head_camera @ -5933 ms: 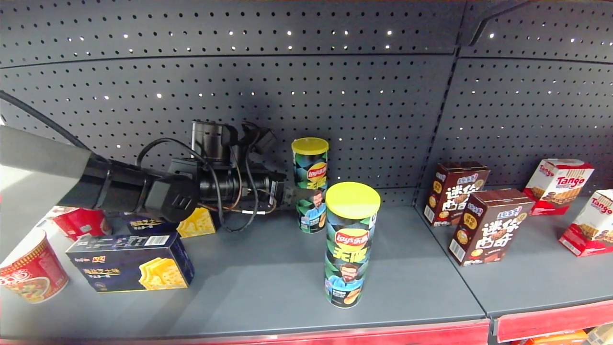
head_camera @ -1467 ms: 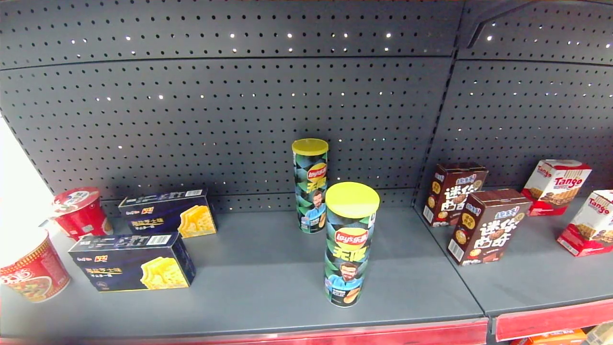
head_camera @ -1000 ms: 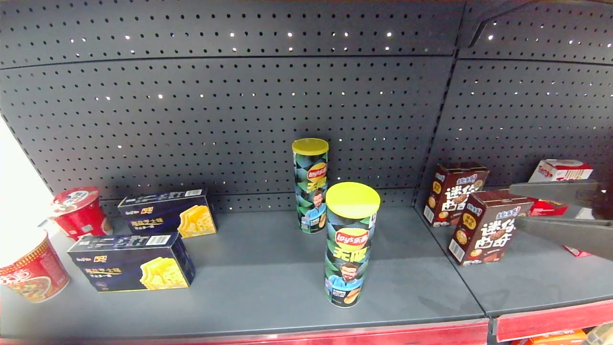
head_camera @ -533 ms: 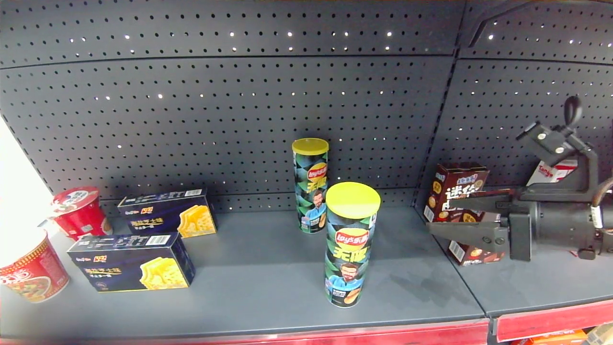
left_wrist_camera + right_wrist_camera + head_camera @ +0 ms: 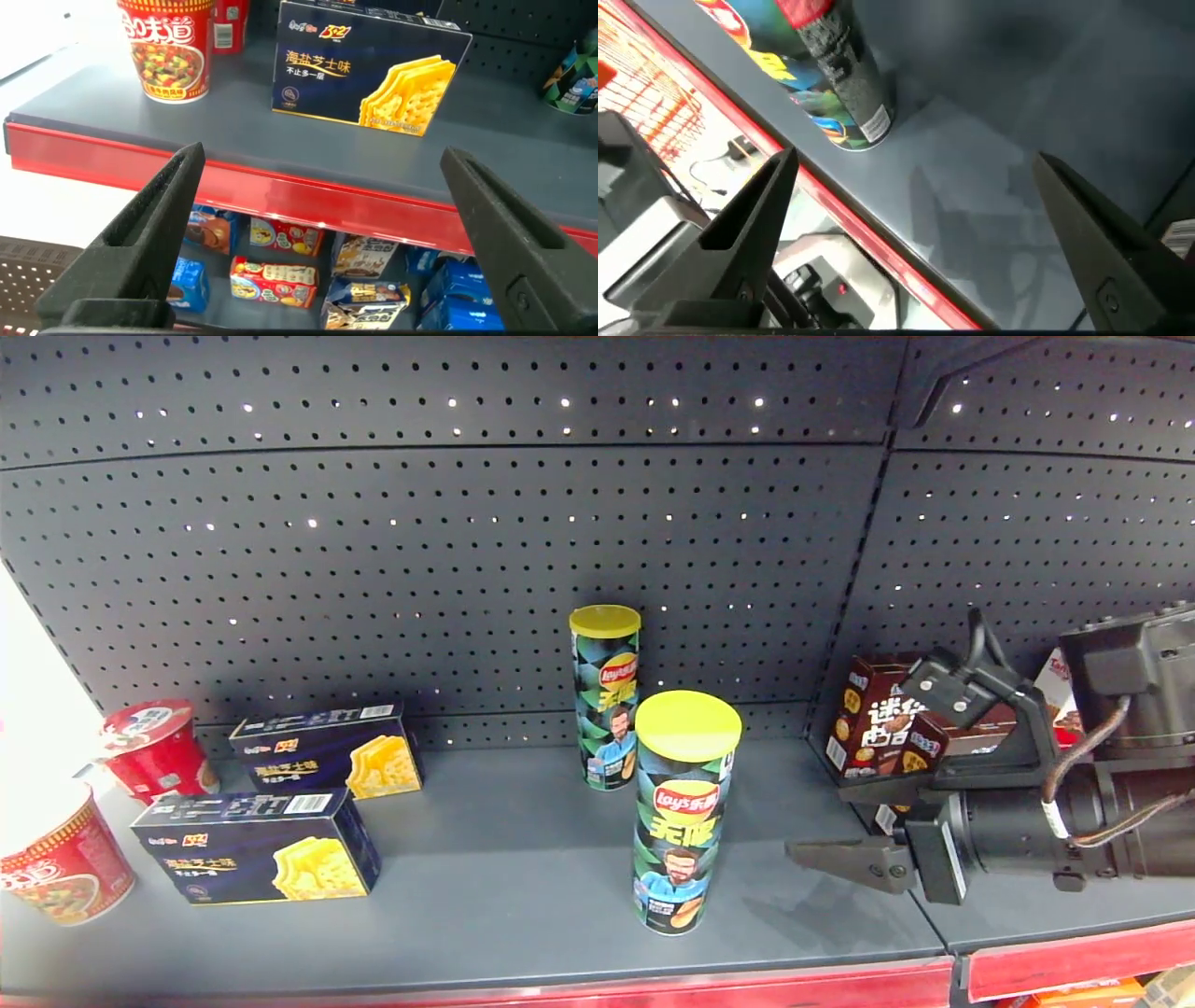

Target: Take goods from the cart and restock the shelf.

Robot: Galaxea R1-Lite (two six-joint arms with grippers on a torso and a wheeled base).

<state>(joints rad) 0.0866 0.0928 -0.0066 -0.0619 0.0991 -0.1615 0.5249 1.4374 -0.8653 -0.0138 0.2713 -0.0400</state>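
Two chip cans with yellow lids stand mid-shelf, one in front (image 5: 684, 812) and one behind (image 5: 605, 695). My right gripper (image 5: 814, 823) hovers open and empty over the grey shelf (image 5: 523, 859), just right of the front can and pointing at it. In the right wrist view that gripper (image 5: 910, 166) frames bare shelf, with the can (image 5: 840, 75) off to one side. My left gripper (image 5: 322, 154) is open and empty, held in front of the shelf's red front edge (image 5: 280, 191), facing a blue cracker box (image 5: 374, 65) and a noodle cup (image 5: 163, 42).
Two blue cracker boxes (image 5: 257, 845) and red noodle cups (image 5: 56, 863) fill the shelf's left end. Brown boxes (image 5: 878, 709) stand right of the divider, partly hidden by my right arm. Bare shelf lies between the crackers and the cans. A lower shelf holds packed goods (image 5: 280, 280).
The left arm, earlier at the back can, has withdrawn from the shelf. The right gripper came in from the right and moved left, toward the front can.
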